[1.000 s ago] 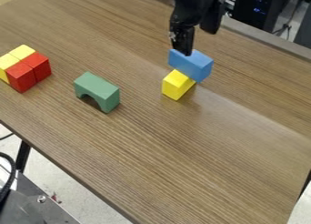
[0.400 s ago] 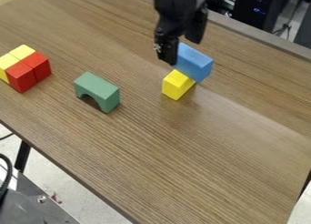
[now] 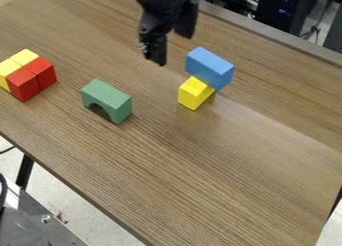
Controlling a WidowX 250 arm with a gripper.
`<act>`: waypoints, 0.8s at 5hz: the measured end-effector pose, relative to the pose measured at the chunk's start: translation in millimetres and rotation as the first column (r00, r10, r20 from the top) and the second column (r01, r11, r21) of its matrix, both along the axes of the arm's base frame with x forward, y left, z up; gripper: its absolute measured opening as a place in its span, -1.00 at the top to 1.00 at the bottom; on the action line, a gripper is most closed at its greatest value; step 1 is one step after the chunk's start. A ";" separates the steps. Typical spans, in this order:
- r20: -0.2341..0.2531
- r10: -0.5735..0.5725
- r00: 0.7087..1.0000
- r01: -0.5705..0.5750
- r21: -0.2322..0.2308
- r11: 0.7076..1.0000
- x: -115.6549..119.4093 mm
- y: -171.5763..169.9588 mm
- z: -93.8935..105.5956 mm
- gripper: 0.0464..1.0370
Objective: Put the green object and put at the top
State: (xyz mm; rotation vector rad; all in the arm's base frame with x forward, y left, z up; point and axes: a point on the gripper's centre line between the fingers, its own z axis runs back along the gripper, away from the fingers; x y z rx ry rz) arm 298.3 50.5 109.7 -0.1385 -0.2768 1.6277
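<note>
1. Gray panel [image 3: 30, 225]: located beyond the table's near edge, at the lower left; a round screw head is visible on it.
2. Table [image 3: 207, 175]: wood-grain top, supporting all blocks.
3. Green block [image 3: 107, 97]: the task item. Positioned on the left part of the table, arch opening facing down, well apart from the other blocks.
4. Single yellow block [image 3: 196, 93]: on the table, to the right of item 3.
5. Blue block [image 3: 210, 68]: just beyond item 4, overlapping it in view. Whether it bears on item 4 cannot be determined.
6. Red blocks [image 3: 23, 84]: two units, side by side at the far left.
7. Yellow pair [image 3: 24, 57]: adjoins item 6.
8. Gripper [image 3: 172, 49]: hanging above the table, up and left of item 5. Jaws spread apart, holding nothing.
9. Black equipment [image 3: 287, 10]: behind the table, with blue indicator lights.
</note>
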 end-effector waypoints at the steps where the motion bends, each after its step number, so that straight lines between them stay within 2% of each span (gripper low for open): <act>1: -0.026 0.005 1.000 -0.005 0.009 1.000 -9.1 5.1 -9.5 -0.92; 3: -0.056 0.071 0.996 -0.070 0.034 0.997 -20.3 33.6 -16.9 -0.92; 4: -0.098 0.079 0.992 -0.074 0.047 0.996 -26.0 41.3 -30.6 -0.92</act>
